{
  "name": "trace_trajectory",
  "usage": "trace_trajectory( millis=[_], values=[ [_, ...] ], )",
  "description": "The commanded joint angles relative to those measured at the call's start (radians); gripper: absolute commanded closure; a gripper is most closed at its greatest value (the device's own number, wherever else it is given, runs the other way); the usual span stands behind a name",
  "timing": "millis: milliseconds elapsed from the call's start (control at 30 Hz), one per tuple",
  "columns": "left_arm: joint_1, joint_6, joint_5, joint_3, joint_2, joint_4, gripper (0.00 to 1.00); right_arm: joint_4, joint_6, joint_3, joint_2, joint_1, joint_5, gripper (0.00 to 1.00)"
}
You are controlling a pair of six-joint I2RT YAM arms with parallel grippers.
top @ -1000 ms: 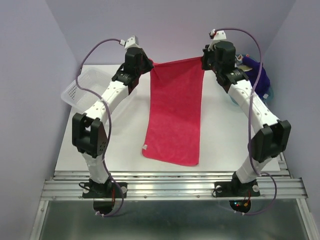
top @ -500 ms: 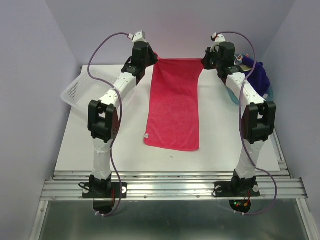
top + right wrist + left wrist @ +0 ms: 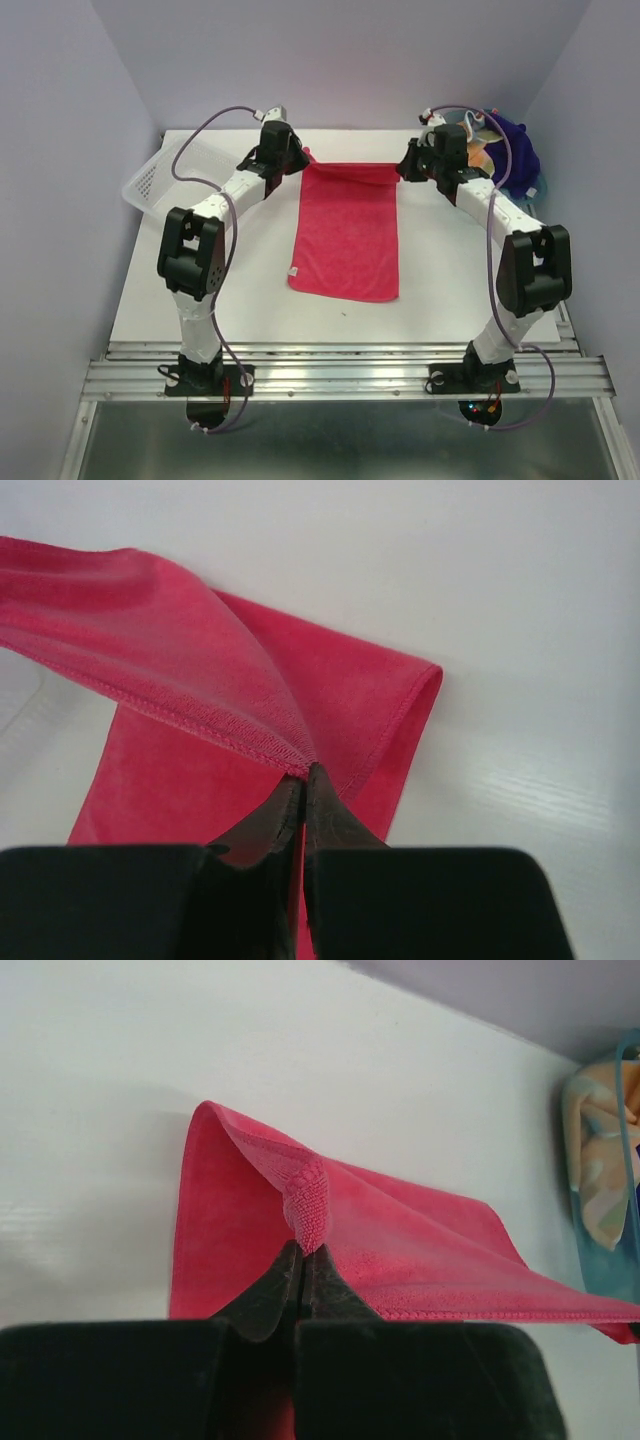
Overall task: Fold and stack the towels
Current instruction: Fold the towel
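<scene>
White table, with the arms mounted at its near edge. Pink-red towel lies lengthwise at the table's middle. Its far edge is lifted and curled toward the near edge, presumably to start a halving fold. White basket sits at the far-left corner. Purple towel and orange towel are heaped at the far-right corner, not yet folded. Left gripper and right gripper are each pinched tight on one far towel corner, so the edge spans level between them.
</scene>
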Motion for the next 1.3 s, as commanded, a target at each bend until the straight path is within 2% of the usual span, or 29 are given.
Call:
trace_trajectory(
  millis=[0, 100, 233, 400, 500, 667, 933, 1200, 1267],
  values=[
    [0.029, -0.019, -0.017, -0.120, -0.143, 0.071, 1.00, 0.013, 0.044, -0.098, -0.121, 0.027, 0.072, 0.99],
    [0.022, -0.038, -0.009, -0.213, -0.201, 0.091, 1.00, 0.007, 0.073, -0.188, -0.172, 0.088, 0.141, 0.99],
    [-0.012, -0.033, -0.067, -0.321, -0.300, 0.097, 1.00, 0.002, 0.132, -0.311, -0.239, 0.134, 0.234, 0.99],
    [-0.050, -0.058, -0.120, -0.525, -0.406, 0.112, 1.00, -0.001, 0.143, -0.419, -0.354, 0.188, 0.280, 0.99],
    [-0.101, -0.069, -0.137, -0.597, -0.458, 0.137, 1.00, -0.007, 0.156, -0.478, -0.437, 0.214, 0.268, 0.99],
    [-0.123, -0.107, -0.155, -0.683, -0.522, 0.137, 1.00, -0.034, 0.179, -0.552, -0.560, 0.225, 0.265, 0.99],
    [-0.146, -0.129, -0.169, -0.797, -0.663, 0.131, 1.00, -0.079, 0.196, -0.636, -0.680, 0.231, 0.216, 0.99],
    [-0.187, -0.164, -0.181, -0.893, -0.742, 0.116, 1.00, -0.102, 0.222, -0.710, -0.769, 0.237, 0.200, 0.99],
    [-0.192, -0.179, -0.186, -0.912, -0.742, 0.106, 1.00, -0.107, 0.245, -0.742, -0.784, 0.239, 0.139, 0.99]
  ],
)
